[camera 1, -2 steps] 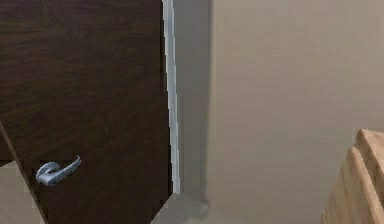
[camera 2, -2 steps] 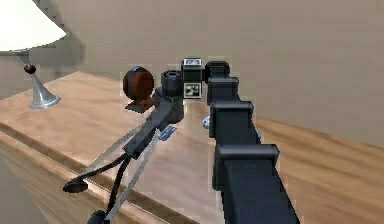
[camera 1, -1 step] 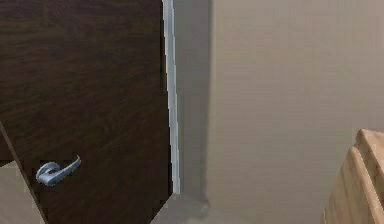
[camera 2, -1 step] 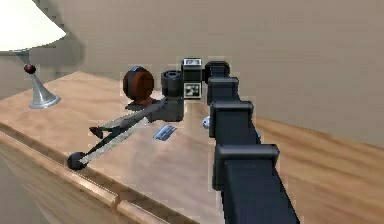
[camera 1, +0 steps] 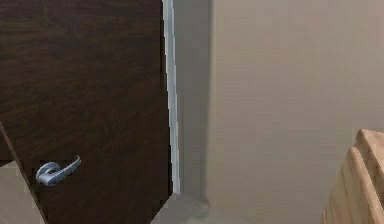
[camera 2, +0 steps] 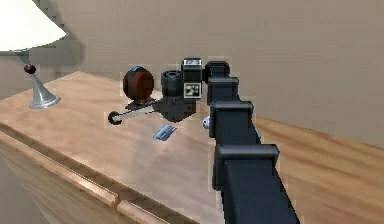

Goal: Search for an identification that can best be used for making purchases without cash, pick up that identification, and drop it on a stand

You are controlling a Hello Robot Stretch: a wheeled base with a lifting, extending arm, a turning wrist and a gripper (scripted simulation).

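arm point(camera 2: 243, 150): dk sq segs | tags point(camera 2: 192, 68): wht/blk | claw point(camera 2: 120, 117): dk, thin fingers point(camera 2: 142, 112)

The arm point(camera 2: 243, 150) rises from the arm side view's bottom edge as a dark square bar in stepped sections. At its far end sit two white marker squares point(camera 2: 190, 80). Left of them is the gripper point(camera 2: 120, 117), its thin fingers point(camera 2: 137, 113) pointing left and low. Whether it holds anything cannot be told.

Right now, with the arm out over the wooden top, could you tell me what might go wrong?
The small flat grey thing lies on the wooden top near the gripper; it may slide rather than lift. The lamp stands on the same top; driving forward with the arm out could strike it.
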